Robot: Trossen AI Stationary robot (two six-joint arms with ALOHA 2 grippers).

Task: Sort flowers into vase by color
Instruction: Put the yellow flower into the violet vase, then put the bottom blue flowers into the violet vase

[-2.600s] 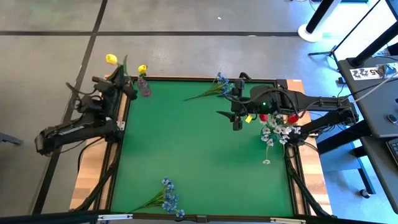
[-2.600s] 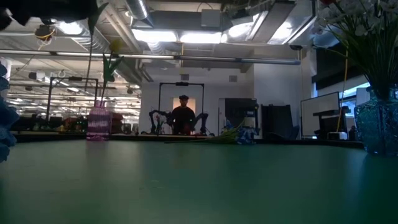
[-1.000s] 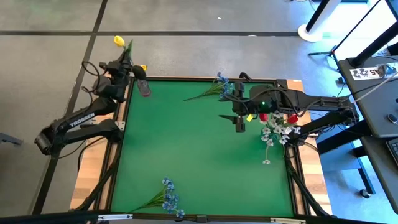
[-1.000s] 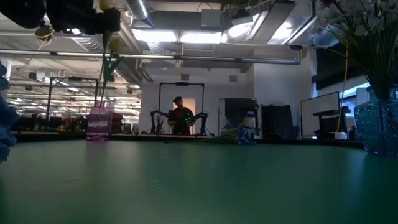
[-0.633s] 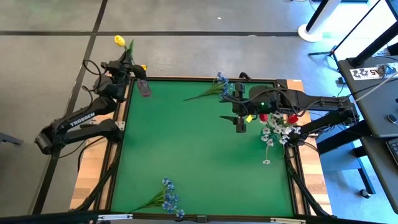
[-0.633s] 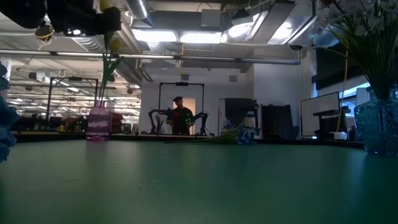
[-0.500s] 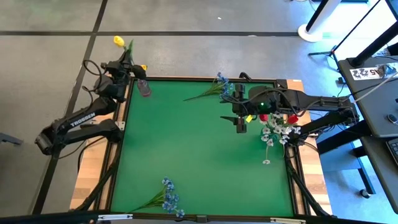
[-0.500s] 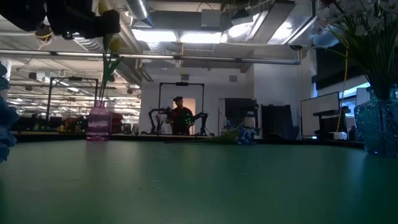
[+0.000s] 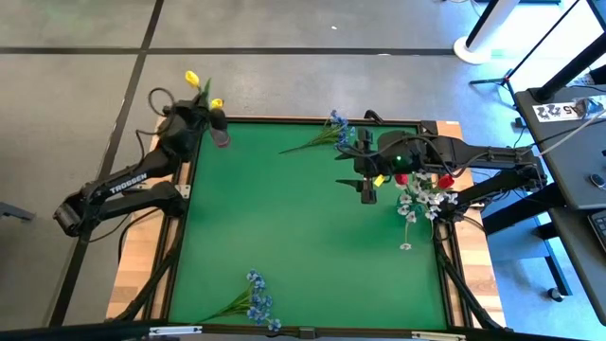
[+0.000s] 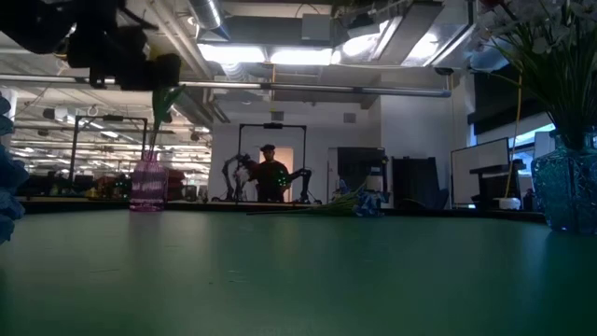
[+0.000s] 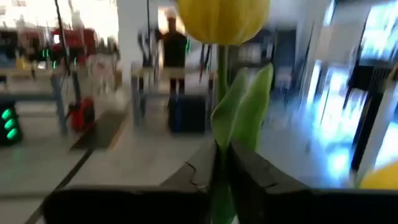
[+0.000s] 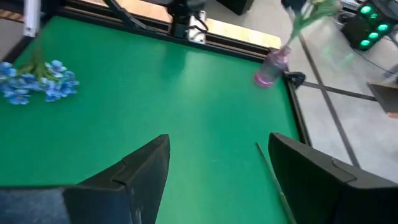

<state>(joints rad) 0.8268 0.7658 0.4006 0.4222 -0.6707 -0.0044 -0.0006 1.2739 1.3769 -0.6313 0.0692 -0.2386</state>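
From above, at the far left corner of the green table (image 9: 303, 237), the left gripper (image 9: 201, 111) has come down over the small pink vase (image 9: 220, 135) since a second ago, lowering a yellow tulip (image 9: 192, 78) whose bud now lies closer to the second yellow tulip (image 9: 217, 103) already standing in that vase. The stem looks nearly seated, so release seems close. The right gripper (image 9: 365, 189) hangs unchanged over the table's right half, near the far edge, beside the blue glass vase (image 9: 417, 194) holding red and white flowers. One blue bunch (image 9: 333, 130) lies at the far edge, another blue bunch (image 9: 258, 296) at the near edge, both still unsorted.

At table height, the left gripper (image 10: 149, 70) sits lower than before, directly above the pink vase (image 10: 148, 186). A person (image 10: 270, 174) stands far behind.

Left wrist view: the dark fingers (image 11: 261, 180) stand narrow around the green stem, with the yellow tulip (image 11: 222, 18) above them; whether they have begun loosening is unclear.

Right wrist view: both fingers (image 12: 140, 171) are spread wide, holding nothing, above bare green felt.
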